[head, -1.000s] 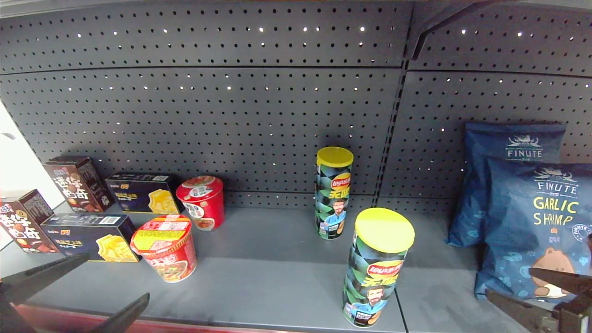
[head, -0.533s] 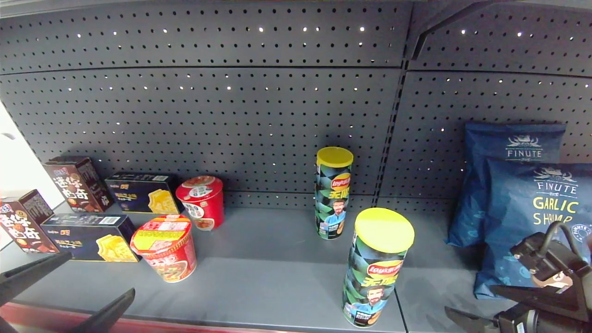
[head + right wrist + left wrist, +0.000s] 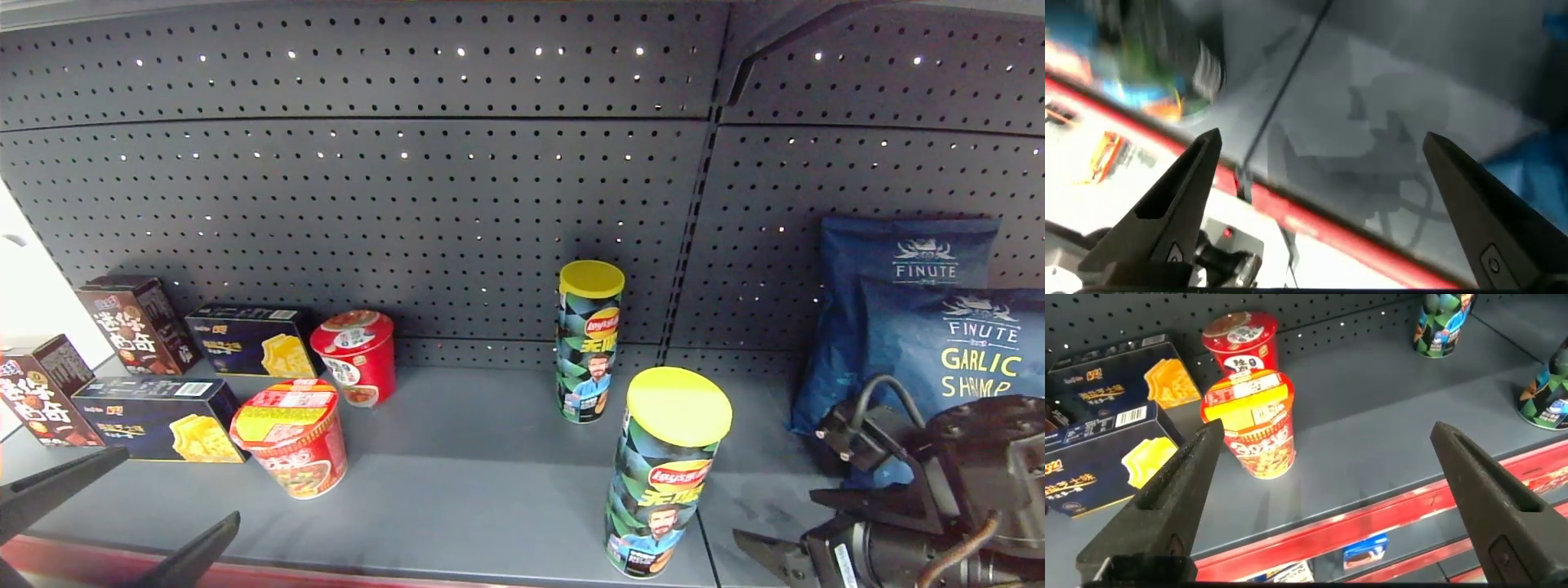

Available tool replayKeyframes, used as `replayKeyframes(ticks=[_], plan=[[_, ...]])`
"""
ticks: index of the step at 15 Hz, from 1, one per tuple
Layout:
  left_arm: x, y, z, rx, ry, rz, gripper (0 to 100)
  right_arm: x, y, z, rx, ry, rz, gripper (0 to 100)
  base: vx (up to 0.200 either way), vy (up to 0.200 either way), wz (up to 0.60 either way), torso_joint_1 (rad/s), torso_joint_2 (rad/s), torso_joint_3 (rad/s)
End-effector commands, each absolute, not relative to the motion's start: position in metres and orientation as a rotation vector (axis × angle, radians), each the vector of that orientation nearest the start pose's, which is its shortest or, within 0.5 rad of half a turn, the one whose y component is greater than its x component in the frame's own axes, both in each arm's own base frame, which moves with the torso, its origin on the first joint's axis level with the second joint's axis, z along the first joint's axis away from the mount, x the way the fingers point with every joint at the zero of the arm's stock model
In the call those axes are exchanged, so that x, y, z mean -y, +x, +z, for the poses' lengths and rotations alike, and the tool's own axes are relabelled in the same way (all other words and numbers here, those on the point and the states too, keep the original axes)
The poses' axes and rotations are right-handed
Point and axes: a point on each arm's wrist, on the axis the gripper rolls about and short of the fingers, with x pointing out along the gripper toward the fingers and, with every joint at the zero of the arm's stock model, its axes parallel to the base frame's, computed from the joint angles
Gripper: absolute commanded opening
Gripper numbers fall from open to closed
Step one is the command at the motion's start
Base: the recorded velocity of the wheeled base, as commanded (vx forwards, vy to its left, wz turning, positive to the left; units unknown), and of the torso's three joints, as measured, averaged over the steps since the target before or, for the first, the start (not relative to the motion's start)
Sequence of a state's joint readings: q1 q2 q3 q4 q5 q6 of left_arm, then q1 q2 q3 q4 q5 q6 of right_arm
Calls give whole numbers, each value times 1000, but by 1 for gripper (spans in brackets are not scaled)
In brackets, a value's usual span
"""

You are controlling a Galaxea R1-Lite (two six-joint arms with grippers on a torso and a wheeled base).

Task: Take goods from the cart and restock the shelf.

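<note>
1. Shelf (image 3: 490, 490): dark grey deck under a perforated back panel (image 3: 408, 204); carries goods in groups from left to right.
2. Far left: near brown box (image 3: 37, 390) and far brown box (image 3: 137, 322), both closed, with pale lettering on the fronts.
3. Just right of those: near blue box (image 3: 159, 418) and far blue box (image 3: 253, 339), lying flat and closed, each with a yellow picture on the front.
4. Next right: near red cup (image 3: 292, 437) with a sealed yellow-and-red lid, far red cup (image 3: 357, 357) behind it, also sealed; contents hidden.
5. Centre: far canister (image 3: 589, 343) upright by the back panel, near canister (image 3: 665, 474) upright towards the front edge and apart from it. Both capped in yellow, patterned green and black, with a red-and-yellow logo and a printed figure.
6. Right: front blue bag (image 3: 955, 343) overlapping back blue bag (image 3: 898, 245), both sealed, with white and yellow lettering.
7. Left gripper (image 3: 181, 482): hovers at the near-left front edge, jaws spread wide, grips nothing.
8. Right gripper (image 3: 1323, 137): hangs at the near right, before the bags, jaws wide apart and empty.
</note>
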State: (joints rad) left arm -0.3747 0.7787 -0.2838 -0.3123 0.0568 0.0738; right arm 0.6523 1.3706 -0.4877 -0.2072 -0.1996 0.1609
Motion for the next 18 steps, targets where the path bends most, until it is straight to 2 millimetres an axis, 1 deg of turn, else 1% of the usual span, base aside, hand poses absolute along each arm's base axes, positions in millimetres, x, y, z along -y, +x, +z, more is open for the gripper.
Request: replayKeyframes(ticks=[1,6,9,13,18], plan=[[27,73,175,-175,114,-323,100,-124,170,143,-664,-136,378,100,0,0,0,0,0,0],[28,73,174,-181,112,-326,100,-134,173,139,-677,-155,403,100,0,0,0,0,0,0],[28,73,169,-198,115,-330,100,-143,178,135,-668,-158,421,100,0,0,0,0,0,0],[27,72,166,-208,117,-330,100,-151,184,135,-665,-160,430,100,0,0,0,0,0,0],[27,72,163,-216,108,-329,100,-162,184,135,-660,-168,462,100,0,0,0,0,0,0]])
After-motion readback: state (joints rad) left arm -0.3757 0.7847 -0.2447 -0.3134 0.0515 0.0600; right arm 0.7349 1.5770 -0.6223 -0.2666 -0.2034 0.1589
